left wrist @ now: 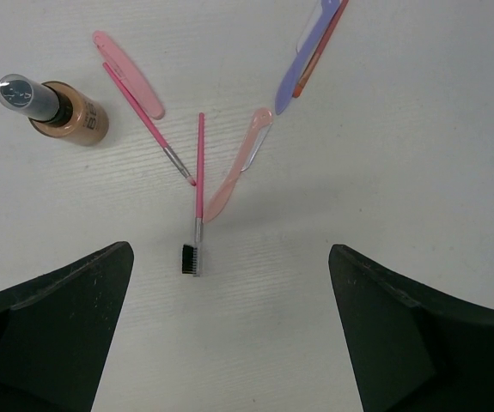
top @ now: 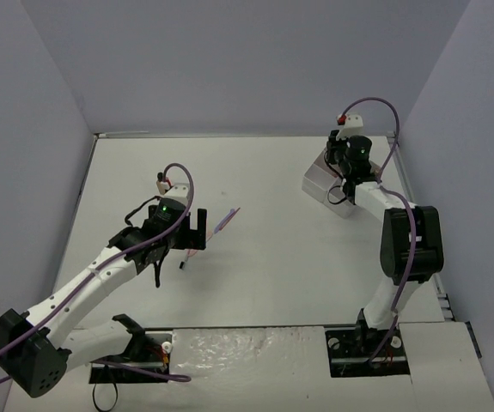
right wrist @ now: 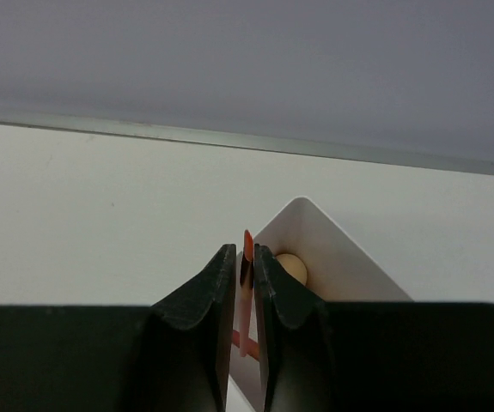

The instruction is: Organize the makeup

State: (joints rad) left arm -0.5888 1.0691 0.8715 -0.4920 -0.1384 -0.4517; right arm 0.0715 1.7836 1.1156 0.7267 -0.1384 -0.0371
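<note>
A thin pencil with an orange-red tip (right wrist: pixel 247 243) is pinched between the two black fingers of the right gripper (right wrist: pixel 245 262). The jaws are closed down on it and the tip pokes up just past the fingertips in the middle of the right wrist view. Right behind it, centre-right of that frame, is a corner of the white plastic tray (right wrist: pixel 337 249). A beige egg-shaped sponge (right wrist: pixel 292 268) sits in that compartment, just beside the right-hand finger.

The rest of the makeup is over on the left wrist view, spread across the upper half of the frame on the white table (left wrist: pixel 427 163). A tan bottle with a dark cap (left wrist: pixel 66 112) is in the upper left; I can't tell if it's upright or lying down. Next to it are a flat pink stick (left wrist: pixel 131 75) and a thin pink brush (left wrist: pixel 148 130). In the centre, a pink-handled brush with a black comb head (left wrist: pixel 198 189) touches a peach flat stick (left wrist: pixel 240 159). At the top, a purple flat stick (left wrist: pixel 302 60) has an orange pencil (left wrist: pixel 324 39) lying along it.

The left gripper (left wrist: pixel 229 257) has its jaws spread wide, gripping nothing. The comb head lies just inside the gap, nearer the left finger.
</note>
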